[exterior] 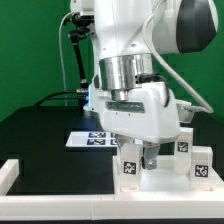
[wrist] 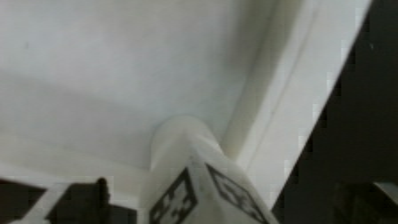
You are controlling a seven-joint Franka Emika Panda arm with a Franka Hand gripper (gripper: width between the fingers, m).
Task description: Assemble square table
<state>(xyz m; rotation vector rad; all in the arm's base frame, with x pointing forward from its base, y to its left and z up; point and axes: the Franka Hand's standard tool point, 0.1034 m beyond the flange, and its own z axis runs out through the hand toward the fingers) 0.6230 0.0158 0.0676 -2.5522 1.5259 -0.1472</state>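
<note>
Leg up close, claw hanging over the top

Leg [wrist: 192, 175] fills the near part of the wrist view, tag showing, standing on the white top [wrist: 125, 70] by its raised rim. Exterior view: claw [exterior: 146, 157] sits low over the top [exterior: 160, 183] at the desk's [exterior: 40, 135] front edge, between tagged legs [exterior: 128, 162]. Fingers look spread, nothing gripped. Marker board [exterior: 95, 139] lies behind
</note>
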